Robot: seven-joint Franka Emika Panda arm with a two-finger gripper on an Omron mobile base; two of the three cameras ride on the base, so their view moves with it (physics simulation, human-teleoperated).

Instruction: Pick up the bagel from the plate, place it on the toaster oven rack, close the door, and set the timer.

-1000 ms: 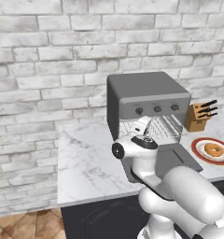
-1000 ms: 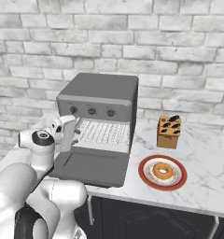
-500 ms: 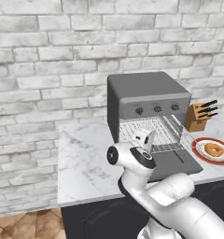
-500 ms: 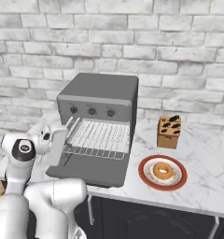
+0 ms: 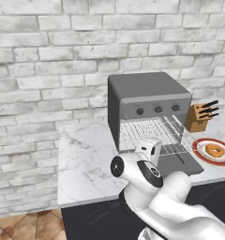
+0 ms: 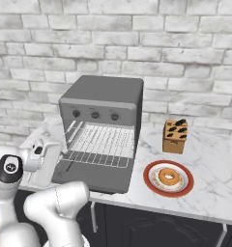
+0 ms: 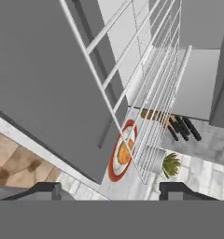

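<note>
1. Bagel (image 6: 168, 176), a small golden-brown ring with a hole in its middle, lies in the centre of the round white plate with a red rim (image 6: 151, 179), near the front edge of the marble counter (image 5: 86, 159) and just to the right of the oven.
2. Between plate and wall stands a wooden knife block (image 6: 175, 136), near the bagel but apart from it.
3. The dark grey toaster oven (image 6: 106, 96) has its flat door (image 6: 106, 173) lying open and level, and the silvery wire rack (image 6: 101, 142) is slid part-way out over it.
4. The gripper (image 7: 112, 189) hangs off the door's left end, its two dark fingertips (image 7: 44, 189) standing wide apart with nothing between them.
5. The step in hand looks like drawing out the wire rack; the bagel is untouched.
6. To reach for the bagel later, lift clear of the door and the rack's front bar, cross to the plate, come down from above with the jaws spanning the ring, and stay away from the knife block.
</note>
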